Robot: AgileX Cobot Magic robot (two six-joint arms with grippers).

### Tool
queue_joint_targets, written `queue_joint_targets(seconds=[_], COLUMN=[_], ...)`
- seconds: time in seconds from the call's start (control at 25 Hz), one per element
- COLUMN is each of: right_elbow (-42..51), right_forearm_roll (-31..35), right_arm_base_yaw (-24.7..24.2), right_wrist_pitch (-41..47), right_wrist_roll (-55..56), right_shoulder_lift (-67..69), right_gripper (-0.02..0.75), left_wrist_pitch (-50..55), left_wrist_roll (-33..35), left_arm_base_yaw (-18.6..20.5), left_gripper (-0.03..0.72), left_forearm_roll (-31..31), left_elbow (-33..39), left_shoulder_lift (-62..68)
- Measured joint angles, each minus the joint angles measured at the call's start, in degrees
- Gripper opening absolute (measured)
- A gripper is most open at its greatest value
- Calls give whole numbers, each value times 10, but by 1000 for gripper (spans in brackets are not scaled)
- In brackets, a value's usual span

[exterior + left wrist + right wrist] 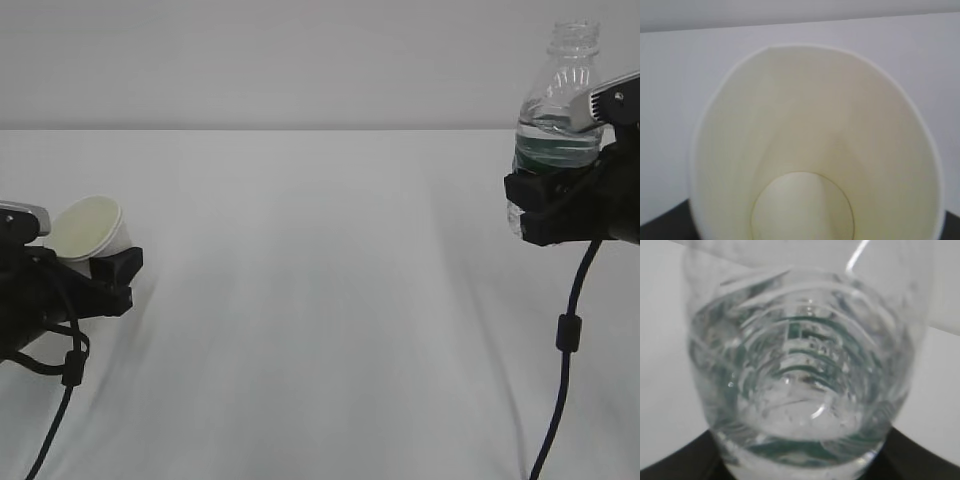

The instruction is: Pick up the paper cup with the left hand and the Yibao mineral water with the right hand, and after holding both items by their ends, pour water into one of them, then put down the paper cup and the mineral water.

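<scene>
Over on the far left, the left end effector (pixel 100 275) has the paper cup (pixel 90 232) clamped by its base, black fingers (pixel 118 266) pinching the narrow bottom end. The cup is tipped over, mouth leaning up and toward the left, cream interior on show. It sits low, close above the white worktop (pixel 300 300), though I cannot tell whether it touches the surface. In the left wrist view the cup (pixel 815 145) fills nearly everything: we look into it, round floor at the bottom of the picture, and it looks dry inside.

Across on the right, well apart from the cup, the right end effector (pixel 545 205) is gripping the Yibao mineral water (pixel 560 110) around its lower end, just under the dark green label band. The bottle stands roughly upright and high, neck at the top, no cap visible on the threaded mouth. The water (pixel 555 128) sits level around the top of the label. The right wrist view looks through the bottle's side (pixel 805 390), ribs and green label swimming through clear liquid, dark end effector edges at the bottom corners.

A black cable (pixel 565 340) hangs down from the right arm.
</scene>
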Motion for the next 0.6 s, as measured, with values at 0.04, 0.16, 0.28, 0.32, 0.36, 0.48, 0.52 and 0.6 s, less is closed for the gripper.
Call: queue_joint_targets(seconds=[0.04,0.16,0.28,0.32,0.36,0.48,0.52,0.6], right_elbow=[0,0,0,0,0,0,0,0], right_forearm_roll=[0,0,0,0,0,0,0,0], right_arm_base_yaw=[0,0,0,0,0,0,0,0], right_wrist_pitch=[0,0,0,0,0,0,0,0], right_wrist_roll=[0,0,0,0,0,0,0,0], right_shoulder_lift=[0,0,0,0,0,0,0,0], right_gripper=[410,410,409,409,409,409,409,409], left_wrist_pitch=[7,28,50,56,62,79,86,102], left_wrist_roll=[0,-3,-17,-24,-32,-59,-69,-87], left_arm_base_yaw=[0,0,0,0,0,0,0,0], left_gripper=[484,484,484,484,484,484,484,483], left_forearm_roll=[7,29,59,71,81,124,137,170], left_elbow=[0,1,1,1,2,2,2,3], left_shoulder_lift=[-8,-31,-55,-63,-70,-96,-103,-121])
